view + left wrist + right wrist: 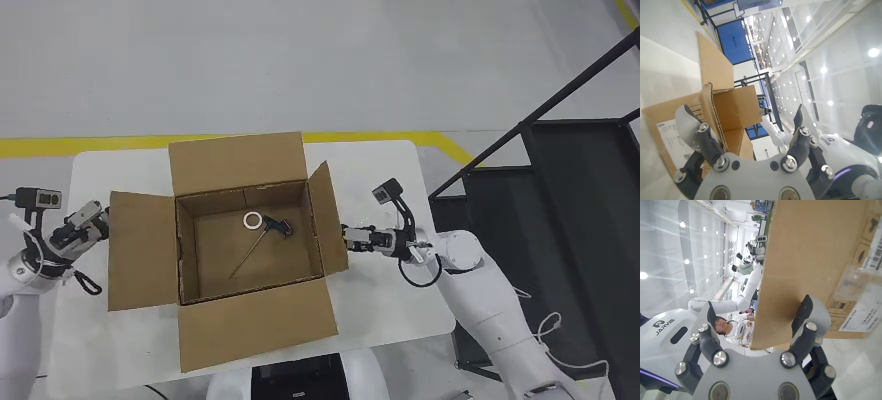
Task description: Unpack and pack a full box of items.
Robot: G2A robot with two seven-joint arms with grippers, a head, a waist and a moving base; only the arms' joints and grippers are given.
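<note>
Though spread wide and gripping nothing, straddles the edge of the left flap (142, 250) with the left end effector (743, 113). Finds the open cardboard box (250, 195) centred on the counter (390, 180), a tape roll (254, 219) and a long thin tool with a dark handle (282, 228) lying on its floor. Straddles the right flap (328, 220) with the right end effector (757, 308), equally spread, cardboard against one side, nothing clamped.

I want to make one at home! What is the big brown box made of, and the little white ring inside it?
The box looks like corrugated cardboard, plain matte brown: the left wrist view shows the wavy inner layer along its cut edge. The ring is pale and looks smooth, perhaps a roll of tape or a plastic hoop. It is too small to tell which.
</note>
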